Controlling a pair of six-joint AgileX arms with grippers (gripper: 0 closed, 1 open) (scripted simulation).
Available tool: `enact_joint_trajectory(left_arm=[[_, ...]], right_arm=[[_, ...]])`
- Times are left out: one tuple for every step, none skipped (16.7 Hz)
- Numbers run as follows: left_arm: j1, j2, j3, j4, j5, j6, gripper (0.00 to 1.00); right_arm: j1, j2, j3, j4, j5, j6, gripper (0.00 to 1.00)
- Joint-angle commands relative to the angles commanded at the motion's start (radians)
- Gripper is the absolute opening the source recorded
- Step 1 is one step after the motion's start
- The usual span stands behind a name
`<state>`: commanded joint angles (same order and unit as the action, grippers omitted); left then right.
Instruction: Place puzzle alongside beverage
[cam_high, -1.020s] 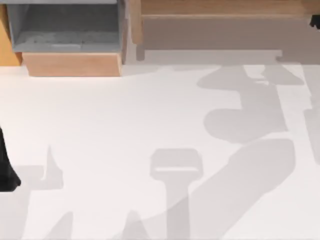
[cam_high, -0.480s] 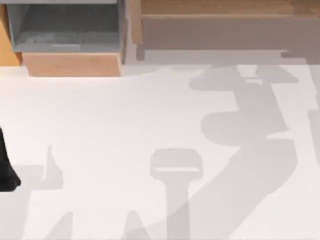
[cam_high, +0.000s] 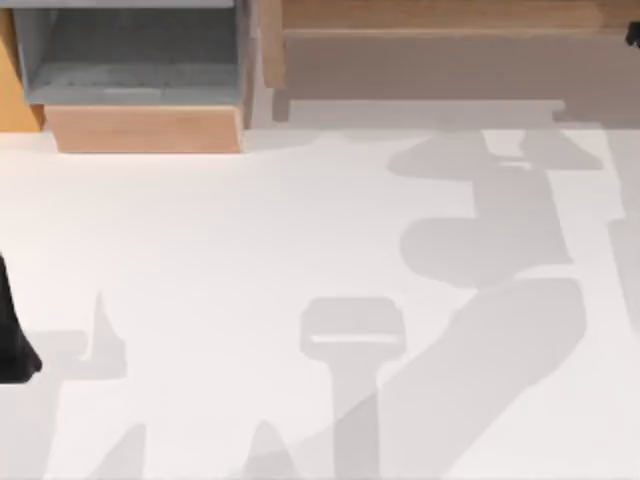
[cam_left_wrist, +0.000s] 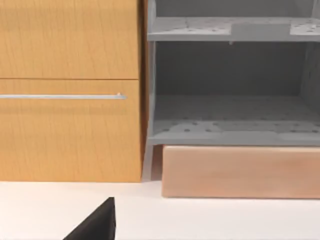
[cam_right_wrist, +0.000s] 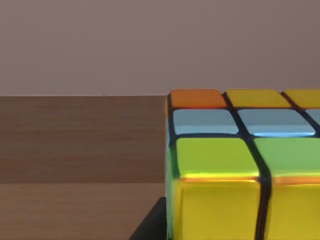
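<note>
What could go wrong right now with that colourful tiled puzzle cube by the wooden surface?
The colourful tiled puzzle cube sits very close to the right wrist camera above a brown wooden surface, with no beverage in sight, so it may get set down in the wrong spot. Its grip cannot be judged, so it might slip.

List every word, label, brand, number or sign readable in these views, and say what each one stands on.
None readable: the puzzle cube has plain coloured tiles, and the wooden drawer front, the grey shelf unit and the white table bear no text.
</note>
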<state>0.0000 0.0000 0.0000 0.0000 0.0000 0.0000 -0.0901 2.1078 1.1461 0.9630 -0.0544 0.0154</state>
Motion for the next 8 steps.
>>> enact_joint_trajectory(left_arm=[[0.000,0.000,0.000,0.000,0.000,0.000,1.00],[0.000,0.000,0.000,0.000,0.000,0.000,1.00],[0.000,0.000,0.000,0.000,0.000,0.000,1.00],[0.000,0.000,0.000,0.000,0.000,0.000,1.00],[0.000,0.000,0.000,0.000,0.000,0.000,1.00],[0.000,0.000,0.000,0.000,0.000,0.000,1.00],[0.000,0.000,0.000,0.000,0.000,0.000,1.00],[0.000,0.000,0.000,0.000,0.000,0.000,1.00]], right_arm=[[0.000,0.000,0.000,0.000,0.000,0.000,0.00],[-0.004,0.001,-0.002,0.001,-0.002,0.002,0.00],[-0.004,0.001,-0.001,0.001,-0.002,0.002,0.00],[-0.004,-0.008,0.005,-0.009,0.000,0.004,0.00],[-0.004,-0.023,0.016,-0.030,0.004,0.007,0.00],[-0.004,-0.044,0.031,-0.062,0.009,0.012,0.00],[-0.003,-0.069,0.047,-0.104,0.015,0.017,0.00],[-0.002,-0.097,0.065,-0.157,0.022,0.024,0.00]])
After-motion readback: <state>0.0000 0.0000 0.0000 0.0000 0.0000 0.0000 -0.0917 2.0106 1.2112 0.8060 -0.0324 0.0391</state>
